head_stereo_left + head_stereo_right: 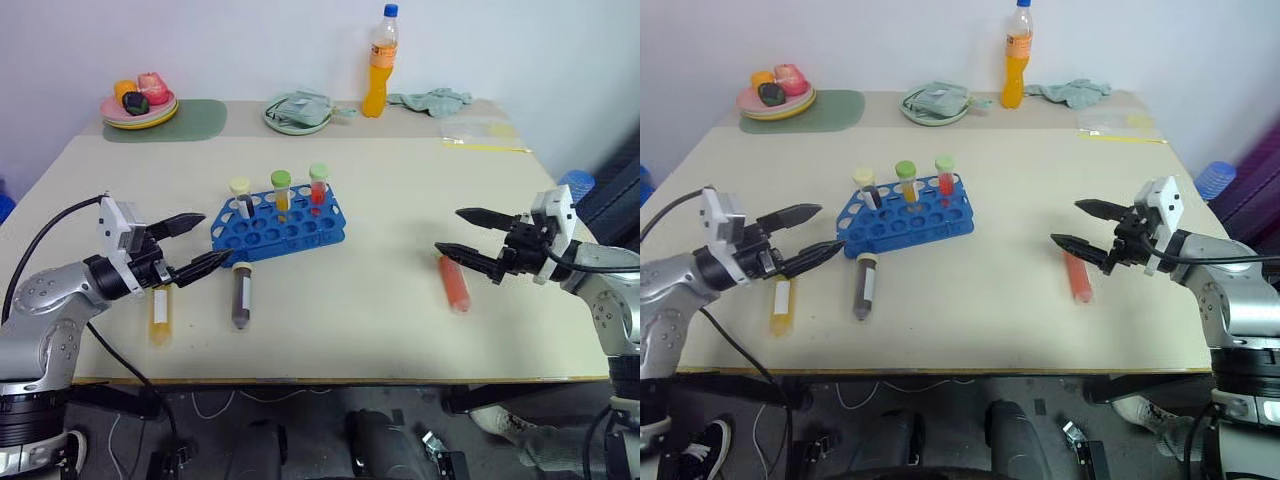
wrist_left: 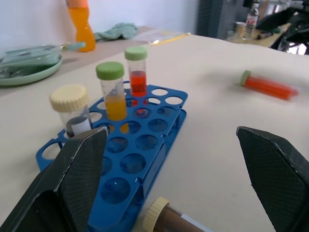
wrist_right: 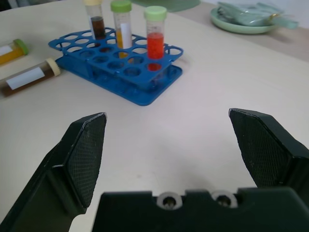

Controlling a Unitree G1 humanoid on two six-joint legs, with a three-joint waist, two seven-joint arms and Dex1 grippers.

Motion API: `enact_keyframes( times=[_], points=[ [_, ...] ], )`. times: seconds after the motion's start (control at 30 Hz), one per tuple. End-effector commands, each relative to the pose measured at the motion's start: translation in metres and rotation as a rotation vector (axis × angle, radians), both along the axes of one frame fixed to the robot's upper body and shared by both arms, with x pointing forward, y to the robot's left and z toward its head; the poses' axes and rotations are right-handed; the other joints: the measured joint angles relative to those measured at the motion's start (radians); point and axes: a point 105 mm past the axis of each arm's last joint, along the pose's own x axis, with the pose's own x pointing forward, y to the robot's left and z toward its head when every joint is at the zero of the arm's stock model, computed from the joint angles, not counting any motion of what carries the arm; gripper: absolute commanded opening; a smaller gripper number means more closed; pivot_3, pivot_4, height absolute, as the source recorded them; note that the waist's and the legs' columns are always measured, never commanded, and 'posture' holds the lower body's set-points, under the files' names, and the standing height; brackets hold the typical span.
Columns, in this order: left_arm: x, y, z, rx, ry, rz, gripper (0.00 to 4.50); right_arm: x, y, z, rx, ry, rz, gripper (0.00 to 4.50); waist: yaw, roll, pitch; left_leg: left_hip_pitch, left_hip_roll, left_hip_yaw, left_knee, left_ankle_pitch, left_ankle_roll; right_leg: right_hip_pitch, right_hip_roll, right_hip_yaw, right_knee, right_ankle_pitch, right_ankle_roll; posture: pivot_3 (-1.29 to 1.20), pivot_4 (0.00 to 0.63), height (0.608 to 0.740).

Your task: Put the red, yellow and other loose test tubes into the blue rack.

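Note:
The blue rack (image 1: pixel 285 232) stands left of the table's middle. Three capped tubes stand upright in its back row: dark (image 1: pixel 241 195), yellow (image 1: pixel 281 190) and red (image 1: pixel 318 185). Three loose test tubes lie flat on the table. The yellow tube (image 1: pixel 160 314) and the dark tube (image 1: pixel 241 296) lie just in front of the rack's left end. The red tube (image 1: pixel 454 283) lies far to the right. My left gripper (image 1: pixel 216 236) hovers open beside the rack's left end, above the yellow tube. My right gripper (image 1: pixel 447 230) is open well above the red tube's far end.
Along the back edge stand a tall orange bottle (image 1: pixel 380 62), a plate of fruit (image 1: pixel 138 104) on a green mat (image 1: pixel 196 120), a green plate with a cloth (image 1: pixel 297 112), a crumpled cloth (image 1: pixel 431 99) and a clear bag (image 1: pixel 482 133).

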Motion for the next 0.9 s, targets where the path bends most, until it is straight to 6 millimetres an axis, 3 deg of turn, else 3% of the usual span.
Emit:
enact_keyframes(
  times=[0.03, 0.3, 0.5, 0.6, 0.73, 0.9],
  points=[
    [-0.003, -0.006, 0.009, -0.001, -0.044, -0.017, 4.4, -0.001, -0.008, 0.014, -0.032, -0.043, -0.017, 4.5, 0.0, 0.0, 0.0, 0.0, 0.0, 0.0, 0.0, 0.0, 0.0, 0.0, 0.0, 0.0, 0.0, 0.0, 0.0, 0.0, 0.15, 0.74],
    [0.009, -0.016, 0.019, -0.013, -0.071, -0.079, 4.4, -0.003, -0.019, 0.011, -0.009, -0.033, -0.106, 4.5, 0.001, 0.0, 0.0, 0.0, 0.0, 0.0, 0.0, 0.0, 0.0, 0.0, 0.0, 0.0, 0.0, 0.0, 0.0, 0.0, 0.15, 0.74],
    [0.021, -0.025, 0.019, -0.042, -0.066, -0.138, 4.4, 0.008, -0.023, 0.024, 0.021, -0.086, -0.229, 4.5, -0.008, 0.0, 0.0, 0.0, 0.0, 0.0, 0.0, 0.0, 0.0, 0.0, 0.001, 0.0, 0.0, 0.0, 0.0, 0.0, 0.15, 0.74],
    [0.027, -0.03, 0.018, -0.037, -0.077, -0.156, 4.4, 0.015, -0.03, 0.031, 0.029, -0.094, -0.316, 4.5, -0.007, 0.0, 0.0, 0.001, 0.0, 0.0, 0.0, 0.0, 0.0, 0.0, 0.001, 0.0, 0.0, 0.0, 0.0, 0.0, 0.15, 0.74],
    [0.032, -0.053, 0.023, -0.031, -0.08, -0.244, 4.4, 0.027, -0.051, 0.033, -0.088, -0.05, -0.546, 4.5, 0.002, 0.0, 0.0, -0.001, -0.001, -0.001, 0.001, 0.0, 0.0, 0.0, 0.0, 0.0, 0.0, 0.0, 0.0, 0.0, 0.15, 0.74],
    [0.037, -0.058, 0.022, -0.031, -0.076, -0.277, 4.4, 0.026, -0.03, 0.049, -0.15, -0.005, -0.551, 4.5, -0.008, 0.001, 0.0, 0.0, -0.001, -0.001, 0.0, 0.0, 0.0, 0.0, 0.001, 0.0, 0.0, 0.0, 0.0, 0.0, 0.15, 0.74]
  ],
)
